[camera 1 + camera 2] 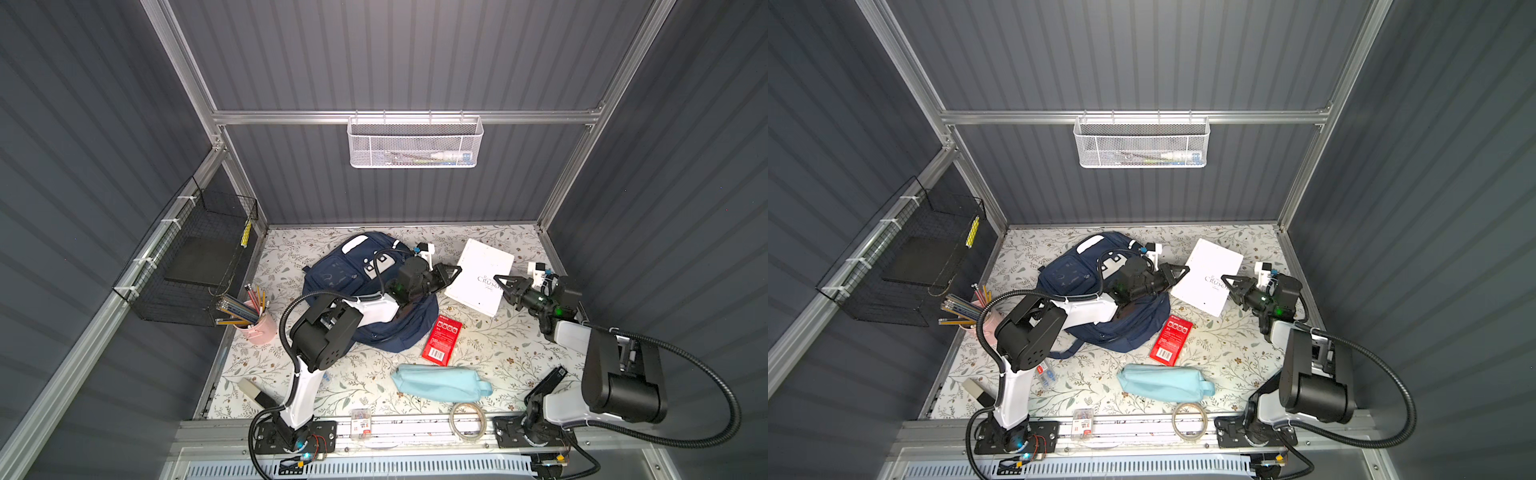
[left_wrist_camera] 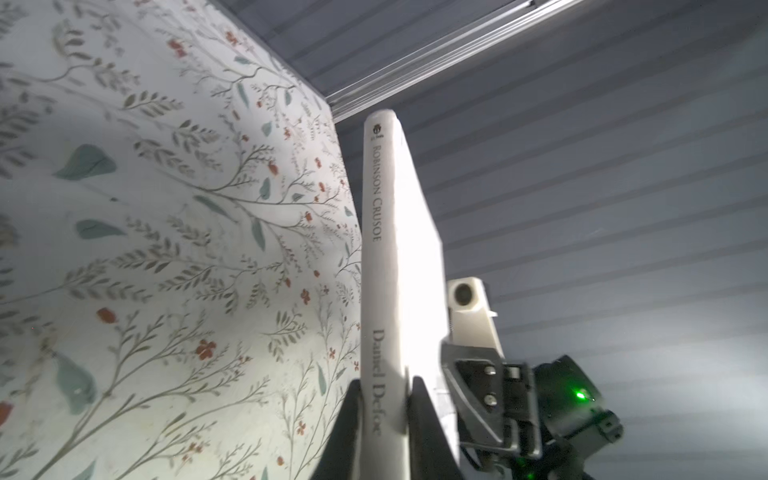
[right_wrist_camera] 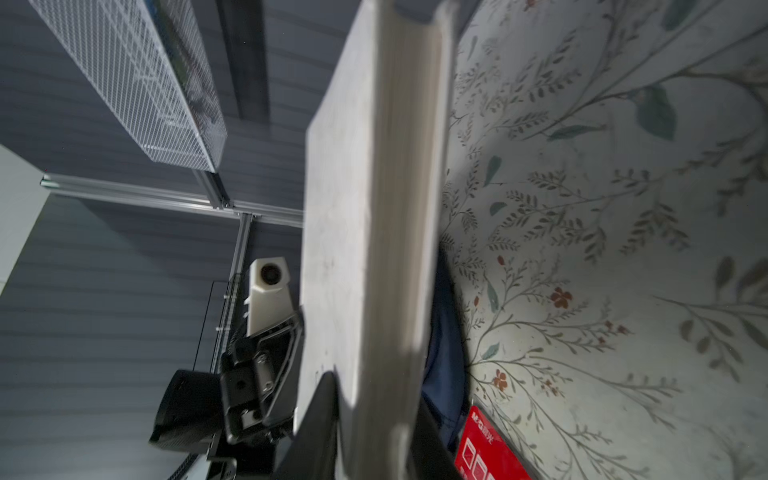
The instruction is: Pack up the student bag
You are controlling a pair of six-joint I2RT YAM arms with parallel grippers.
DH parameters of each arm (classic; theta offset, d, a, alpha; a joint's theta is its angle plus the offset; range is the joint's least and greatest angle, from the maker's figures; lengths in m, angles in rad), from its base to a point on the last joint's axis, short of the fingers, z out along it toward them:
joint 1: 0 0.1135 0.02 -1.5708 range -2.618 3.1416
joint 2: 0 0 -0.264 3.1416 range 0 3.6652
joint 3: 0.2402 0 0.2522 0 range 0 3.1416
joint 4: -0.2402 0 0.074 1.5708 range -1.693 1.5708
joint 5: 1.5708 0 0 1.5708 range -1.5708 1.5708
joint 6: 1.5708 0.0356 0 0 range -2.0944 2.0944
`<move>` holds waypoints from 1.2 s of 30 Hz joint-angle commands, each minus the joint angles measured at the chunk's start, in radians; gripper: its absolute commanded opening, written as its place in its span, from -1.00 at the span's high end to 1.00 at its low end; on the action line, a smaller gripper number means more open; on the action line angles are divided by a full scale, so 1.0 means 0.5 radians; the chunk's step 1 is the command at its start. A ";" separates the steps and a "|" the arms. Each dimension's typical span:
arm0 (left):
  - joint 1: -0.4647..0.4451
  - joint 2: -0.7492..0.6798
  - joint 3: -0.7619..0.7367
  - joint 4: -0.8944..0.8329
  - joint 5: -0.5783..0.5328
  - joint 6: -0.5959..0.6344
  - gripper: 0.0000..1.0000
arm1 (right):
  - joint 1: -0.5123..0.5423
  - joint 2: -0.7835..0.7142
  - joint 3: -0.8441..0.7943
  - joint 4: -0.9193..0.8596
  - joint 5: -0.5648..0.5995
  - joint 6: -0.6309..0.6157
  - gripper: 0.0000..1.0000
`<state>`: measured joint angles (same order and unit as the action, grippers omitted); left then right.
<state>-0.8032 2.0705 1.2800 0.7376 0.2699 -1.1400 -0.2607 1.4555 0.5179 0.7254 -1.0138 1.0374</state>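
Diagonally lies the student bag (image 1: 332, 274), top pointing rearward.

Top views: tabletop (image 1: 511, 357) bright, evenly lit from above; grey walls dim; centre sharp, frame rails bowed toward the edges.
Shadows: soft and faint, close under the arms.
Student bag (image 1: 345, 274): 11 o'clock on the tabletop; navy reads near black, folds hard to make out.
Left wrist: white book (image 2: 401, 270) cover blown out by glare; left gripper (image 2: 384, 432) a dark, unfocused silhouette.
Right wrist: dimmer; book edge smeared by blur; right gripper (image 3: 374, 436) black, out of focus.
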 commanded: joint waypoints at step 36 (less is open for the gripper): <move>-0.004 -0.539 0.287 -2.712 -1.043 2.308 -0.79 | 0.009 -0.944 0.144 -1.266 0.027 -0.565 1.00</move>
<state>-0.7986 1.8076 1.4425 -0.5770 -0.2276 -0.0479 -0.2543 0.9966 0.5362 0.0544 -0.9569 0.7597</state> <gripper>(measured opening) 0.892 0.175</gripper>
